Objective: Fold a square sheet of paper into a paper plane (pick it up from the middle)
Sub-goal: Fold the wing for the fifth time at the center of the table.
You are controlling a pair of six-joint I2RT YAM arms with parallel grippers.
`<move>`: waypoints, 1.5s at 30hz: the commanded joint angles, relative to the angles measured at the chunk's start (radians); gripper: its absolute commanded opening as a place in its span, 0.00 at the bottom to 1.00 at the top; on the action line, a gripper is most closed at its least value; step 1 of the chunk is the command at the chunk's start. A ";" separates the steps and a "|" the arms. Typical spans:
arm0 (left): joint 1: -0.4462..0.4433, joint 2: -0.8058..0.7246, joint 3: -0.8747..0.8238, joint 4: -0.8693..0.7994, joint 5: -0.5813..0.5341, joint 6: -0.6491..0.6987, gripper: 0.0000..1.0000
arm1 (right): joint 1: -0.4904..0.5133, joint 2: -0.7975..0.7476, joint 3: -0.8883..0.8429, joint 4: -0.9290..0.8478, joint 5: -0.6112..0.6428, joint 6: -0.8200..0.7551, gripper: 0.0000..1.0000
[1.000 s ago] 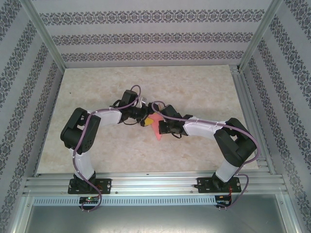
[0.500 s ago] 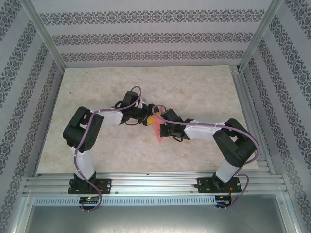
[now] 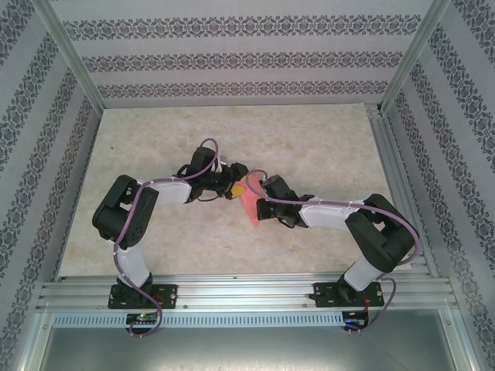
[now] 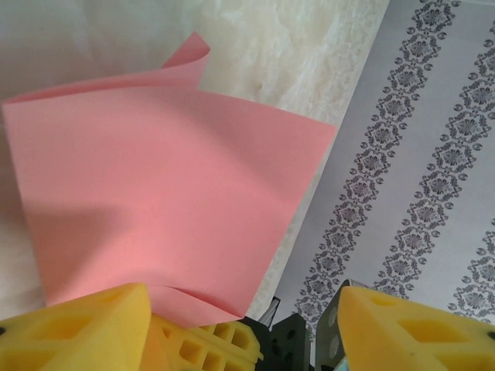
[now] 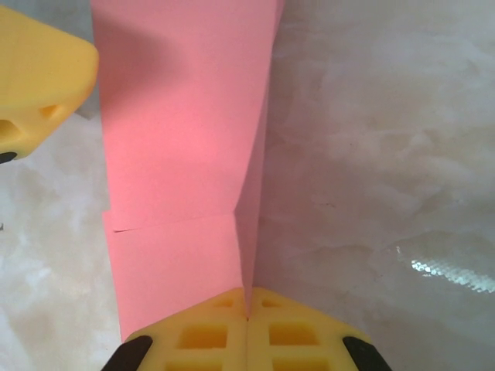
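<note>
Marbled table (image 3: 325,147) underlies pink paper (image 5: 178,139) pinched by right end effector (image 5: 247,315).

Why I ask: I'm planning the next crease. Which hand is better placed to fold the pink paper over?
Left. The right hand is shut on the folded pink paper, holding it. The left hand is open beside the free flap and can likely push it.

With wrists apparently almost touching, left arm (image 3: 166,188) jaws stand parted, right arm (image 3: 329,213) jaws pinched.
</note>
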 commanded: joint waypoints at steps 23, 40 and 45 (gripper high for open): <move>-0.022 0.104 0.173 -0.213 0.070 0.123 0.64 | 0.106 0.066 0.132 -0.126 0.160 -0.130 0.03; -0.022 0.108 0.249 -0.410 0.066 0.273 0.35 | 0.139 0.070 0.160 -0.174 0.231 -0.142 0.03; -0.019 0.092 0.255 -0.463 0.028 0.317 0.23 | 0.139 0.067 0.158 -0.175 0.226 -0.130 0.05</move>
